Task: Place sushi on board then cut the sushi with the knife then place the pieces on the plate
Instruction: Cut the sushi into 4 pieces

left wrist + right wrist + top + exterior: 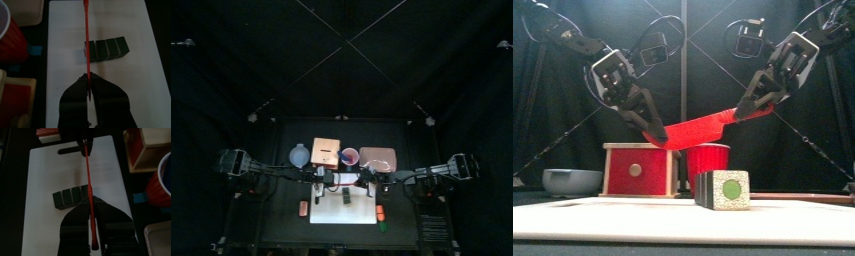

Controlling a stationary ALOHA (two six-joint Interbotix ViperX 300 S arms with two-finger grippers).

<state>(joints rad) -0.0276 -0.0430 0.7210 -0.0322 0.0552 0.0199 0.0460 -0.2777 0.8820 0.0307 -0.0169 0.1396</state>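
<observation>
On the white cutting board (633, 215), near its middle: 1 toy sushi roll (723, 189). It is made of dark green blocks joined side by side and lies flat. 1 end face, speckled with a green centre, is turned to the front. Neither gripper touches it.

Above the roll and clear of it: 1 red toy knife (698, 128), carried at both ends and tilted so that it rises toward the right arm's side. Both wrist views show it edge-on as a thin red line passing over 1 end of the roll.

Left gripper (651, 127): comes down from the left, fingers pinched narrow on the knife's lower end.

Right gripper (743, 110): comes down from the right, fingers pinched narrow on the knife's upper end. This end is the handle.

Behind the board, left to right:
- 1 blue-grey bowl (572, 181).
- 1 pale wooden box (637, 170) with a red drawer front.
- 1 red cup (708, 158), just beside the box.
- 1 flat pink tray (378, 157).

On the black table (278, 215), just beside the board's left edge: 1 small red toy (303, 207).

At the board's right edge: 1 small orange and green toy (381, 213). Whether it lies on the board or beside it cannot be told.
</observation>
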